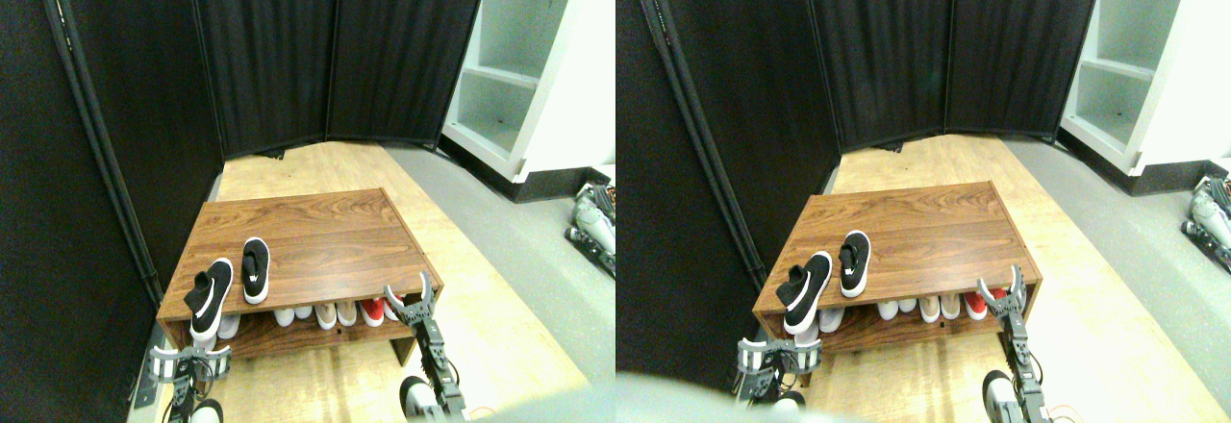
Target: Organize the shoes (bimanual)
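Nearest to the camera, the left end effector (190,361) hangs low in front of the counter's (317,240) left front corner; it looks grey and blocky, and I cannot tell whether its jaws are spread or pressed together, or whether they hold the near end of the left black shoe. The right end effector (408,300) stands at the right front corner of the counter, its two pale, curved jaws spread wide in a V shape, with nothing between them.

The counter is a low wooden bench with a smooth, brown, grained top and an open shelf under it. Both black shoes have matte dark uppers and white soles. The left shoe (210,296) lies at the front left edge of the top, its end slightly over the edge. The right shoe (255,269) lies just beside it, a little farther back, apart from it. On the shelf below stands a row of white and beige shoes (313,314) and two red shoes (372,310).
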`<state>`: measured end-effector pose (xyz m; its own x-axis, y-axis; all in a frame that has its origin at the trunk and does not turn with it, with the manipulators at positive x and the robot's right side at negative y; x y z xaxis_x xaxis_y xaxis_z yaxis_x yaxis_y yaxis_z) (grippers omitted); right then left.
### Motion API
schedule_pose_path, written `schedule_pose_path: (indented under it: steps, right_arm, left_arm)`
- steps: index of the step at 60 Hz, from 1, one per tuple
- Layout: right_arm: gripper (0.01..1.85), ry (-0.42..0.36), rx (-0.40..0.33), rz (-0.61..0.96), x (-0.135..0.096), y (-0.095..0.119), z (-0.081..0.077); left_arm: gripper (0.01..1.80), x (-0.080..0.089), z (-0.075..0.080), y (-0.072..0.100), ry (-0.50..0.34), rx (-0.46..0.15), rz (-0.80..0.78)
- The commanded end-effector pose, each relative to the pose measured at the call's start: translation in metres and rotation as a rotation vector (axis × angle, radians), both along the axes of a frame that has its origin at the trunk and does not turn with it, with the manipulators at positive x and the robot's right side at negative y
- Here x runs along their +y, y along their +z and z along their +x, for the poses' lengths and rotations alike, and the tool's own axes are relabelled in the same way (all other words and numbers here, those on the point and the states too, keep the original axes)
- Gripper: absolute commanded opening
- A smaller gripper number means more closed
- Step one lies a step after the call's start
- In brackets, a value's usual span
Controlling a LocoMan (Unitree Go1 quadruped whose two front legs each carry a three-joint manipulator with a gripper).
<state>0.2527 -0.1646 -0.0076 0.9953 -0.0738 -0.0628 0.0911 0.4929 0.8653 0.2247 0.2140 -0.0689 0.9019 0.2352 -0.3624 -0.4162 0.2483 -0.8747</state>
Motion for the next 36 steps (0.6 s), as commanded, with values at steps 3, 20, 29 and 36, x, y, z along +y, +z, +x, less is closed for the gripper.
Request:
schedule_pose_path:
  steps: [3, 20, 29, 36]
  right_arm:
    - [0.58, 0.013, -0.048, 0.009, 0.001, 0.009, -0.001]
    - [0.57, 0.023, -0.045, 0.043, 0.0, 0.009, -0.004]
    - [0.57, 0.013, -0.037, 0.037, -0.002, 0.009, -0.006]
    - [0.58, 0.011, -0.037, 0.037, -0.003, 0.01, -0.008]
  left_arm:
    - [1.56, 0.001, 0.013, -0.008, 0.008, -0.038, -0.012]
    - [1.52, 0.001, 0.035, -0.015, -0.013, -0.056, -0.039]
    - [1.48, 0.0, 0.047, -0.013, -0.02, -0.055, -0.02]
    - [1.47, -0.002, 0.053, -0.009, -0.026, -0.044, -0.025]
